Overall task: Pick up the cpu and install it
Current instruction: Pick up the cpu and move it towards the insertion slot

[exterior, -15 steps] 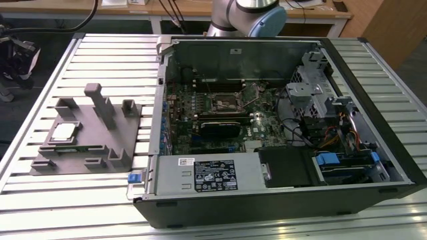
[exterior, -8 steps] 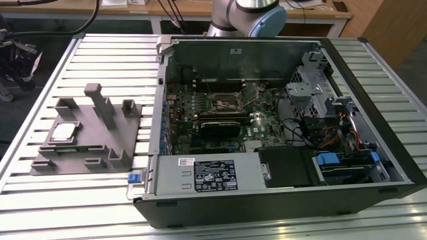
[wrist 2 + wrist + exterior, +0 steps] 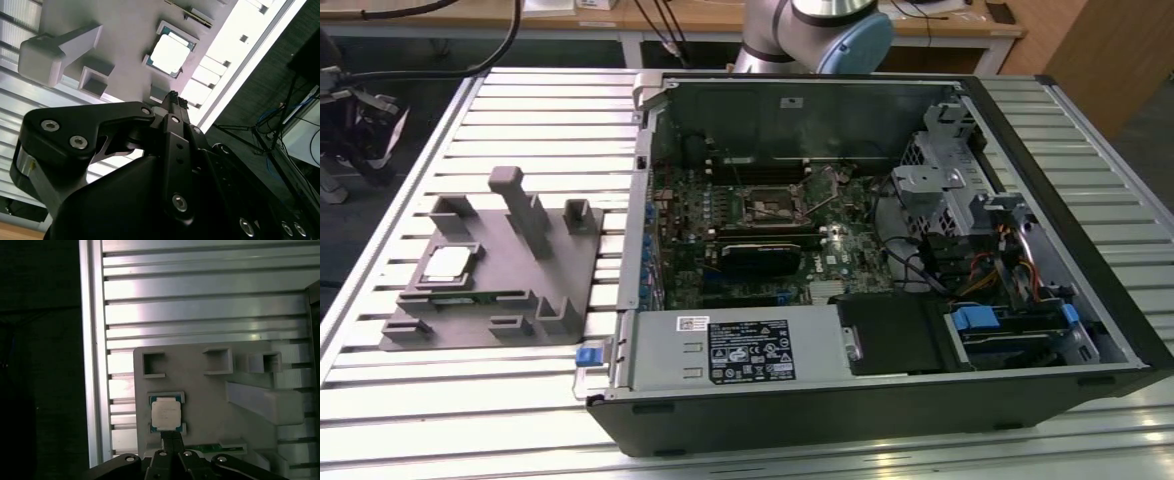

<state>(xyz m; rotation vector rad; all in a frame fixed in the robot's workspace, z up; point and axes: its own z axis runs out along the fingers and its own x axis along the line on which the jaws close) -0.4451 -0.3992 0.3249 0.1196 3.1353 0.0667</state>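
Approach step: the gripper [image 3: 172, 439], fingers together and empty, points at the cpu [image 3: 166, 413] seated in the grey fixture [image 3: 210, 400]; a grasp calls for parting them astride it.

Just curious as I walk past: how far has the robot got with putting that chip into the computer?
Nothing looks finished yet. The cpu lies in its pocket on the grey fixture, not lifted. The end effector hangs close by it, shut and empty. Both lifting the chip and seating it in the open computer case remain.
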